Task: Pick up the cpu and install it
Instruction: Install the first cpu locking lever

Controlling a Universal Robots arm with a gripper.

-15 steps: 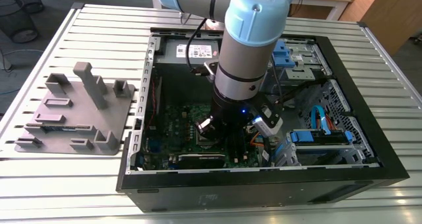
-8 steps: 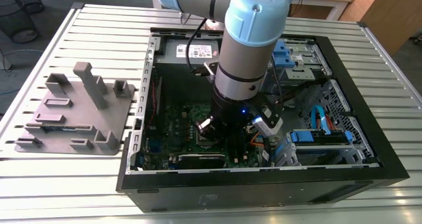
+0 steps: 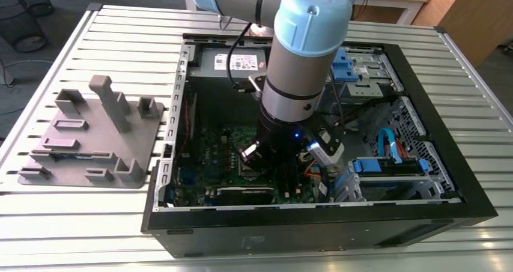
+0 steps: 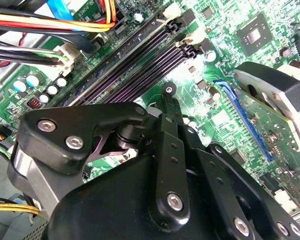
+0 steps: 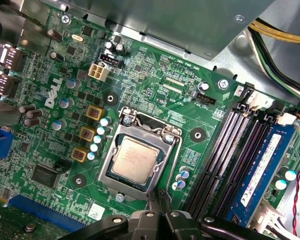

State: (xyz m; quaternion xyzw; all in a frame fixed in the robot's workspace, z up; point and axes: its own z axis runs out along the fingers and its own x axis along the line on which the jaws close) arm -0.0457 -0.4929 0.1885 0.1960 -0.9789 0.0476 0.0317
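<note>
Table (image 3: pixel 96 224) of ribbed metal carries everything: the open computer case (image 3: pixel 321 236) lies on it, and beside the case, toward the exterior view's left, stands the grey moulded tray (image 3: pixel 88 140) with its upright posts. My arm (image 3: pixel 301 62) reaches down into the case, over the green motherboard (image 5: pixel 155 75). In the first wrist view the silver socket frame (image 5: pixel 172 152) sits near the middle of the board, beside the long dark memory slots (image 5: pixel 225 150), and the cpu (image 5: pixel 135 159) lies flat inside that frame, its metal top facing up and square to the opening. My gripper (image 5: pixel 157 200) hangs just past the socket's edge, near the chip but apart from it. Its fingertips look drawn close together with nothing between them, as far as I can judge. So I read the chip as picked up and already seated in the socket. Whether the frame is latched down over it I cannot tell.
</note>
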